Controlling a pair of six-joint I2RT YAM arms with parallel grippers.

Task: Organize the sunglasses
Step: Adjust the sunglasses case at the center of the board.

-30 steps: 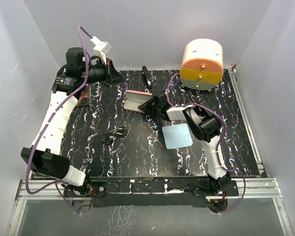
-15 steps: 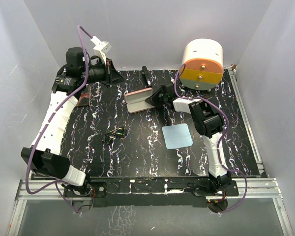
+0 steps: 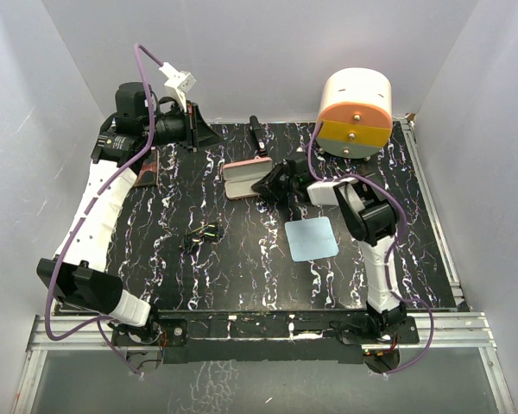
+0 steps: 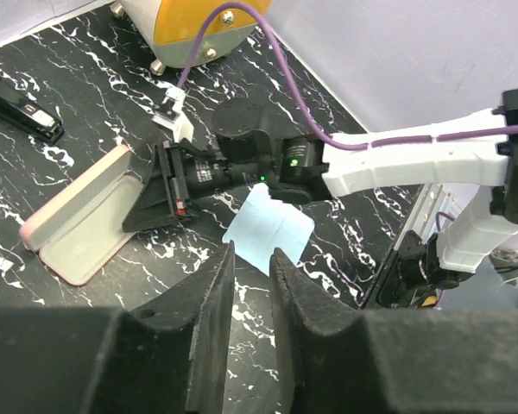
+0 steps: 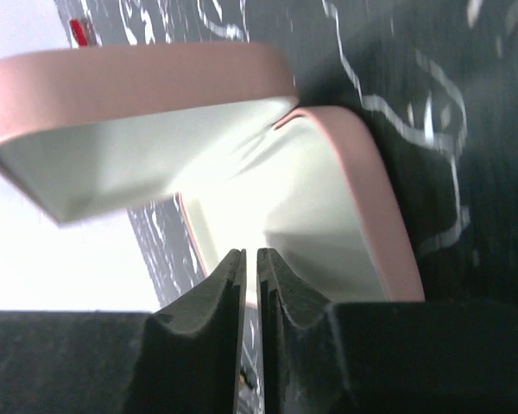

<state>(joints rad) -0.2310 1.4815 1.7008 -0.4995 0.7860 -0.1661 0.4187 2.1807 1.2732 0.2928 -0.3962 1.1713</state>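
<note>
Left of the table's (image 3: 242, 280) middle lie the sunglasses (image 3: 203, 234), well apart from both grippers; right gripper (image 3: 259, 184) is at the open pink case, holding nothing; left gripper (image 4: 252, 259), narrowly parted, holds nothing.

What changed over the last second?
The right arm's elbow swung back, uncovering the blue cloth. The right gripper stayed at the open pink glasses case, which shifted slightly. The sunglasses, the cloth and the left gripper stayed put.
</note>
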